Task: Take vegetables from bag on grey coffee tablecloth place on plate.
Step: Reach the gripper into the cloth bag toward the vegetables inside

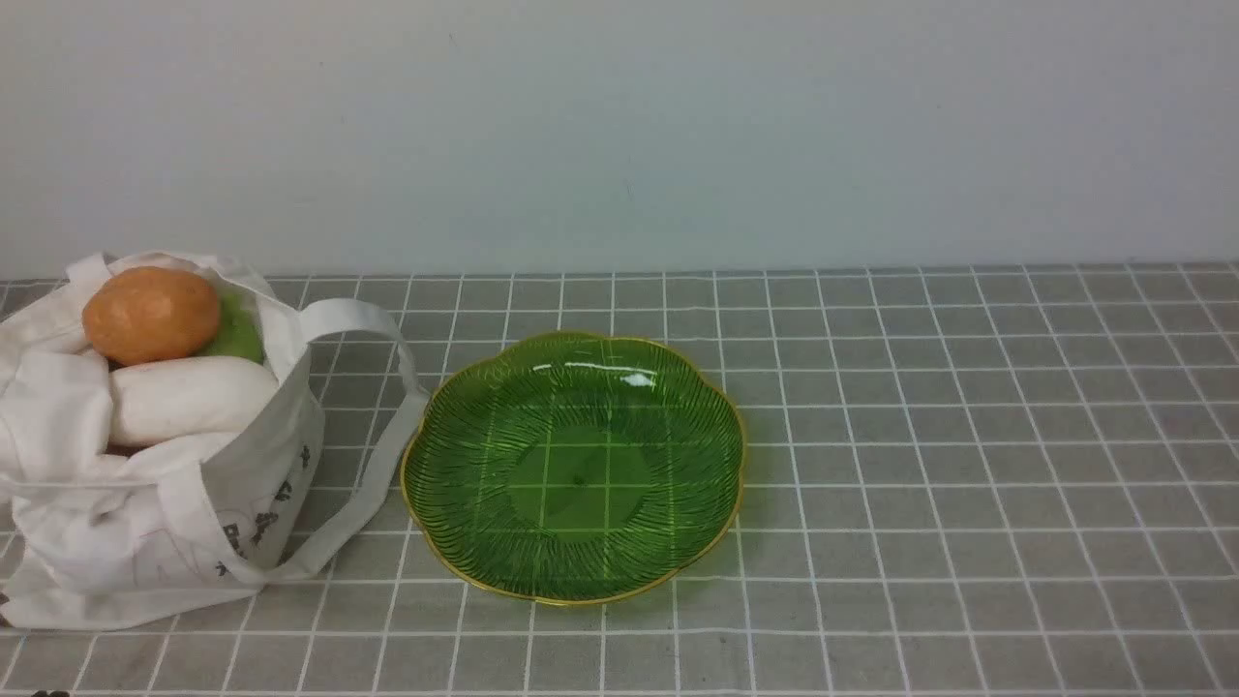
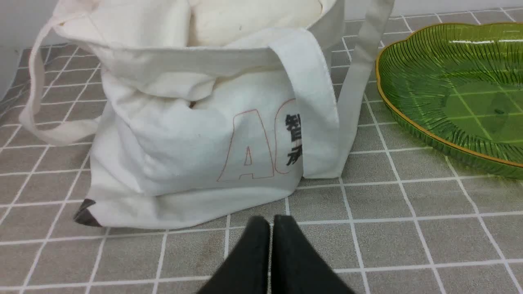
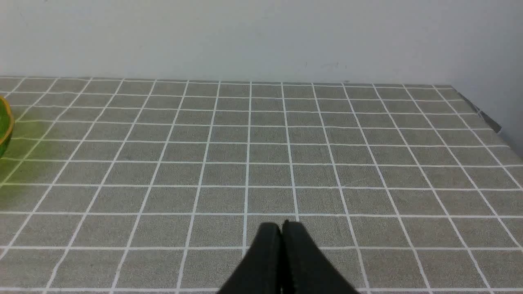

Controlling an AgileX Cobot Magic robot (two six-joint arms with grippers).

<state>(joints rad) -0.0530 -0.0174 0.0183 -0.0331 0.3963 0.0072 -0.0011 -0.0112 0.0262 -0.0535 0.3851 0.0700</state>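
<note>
The white cloth bag (image 1: 145, 503) stands at the left of the grey tablecloth (image 1: 968, 436). In its open mouth lie an orange-brown oval vegetable (image 1: 150, 315), a white oblong one (image 1: 189, 397) and a bit of a light-green one (image 1: 237, 334). The green plate (image 1: 571, 465) sits empty just right of the bag. Neither gripper shows in the front view. My left gripper (image 2: 271, 222) is shut and empty, low over the cloth in front of the bag (image 2: 196, 134), with the plate (image 2: 449, 94) beside it. My right gripper (image 3: 282, 226) is shut and empty over bare cloth.
A plain pale wall runs along the far edge of the table. The bag's loop handle (image 1: 373, 426) lies on the cloth between bag and plate. The plate's edge (image 3: 4, 126) shows in the right wrist view, and the table's far right corner (image 3: 478, 108).
</note>
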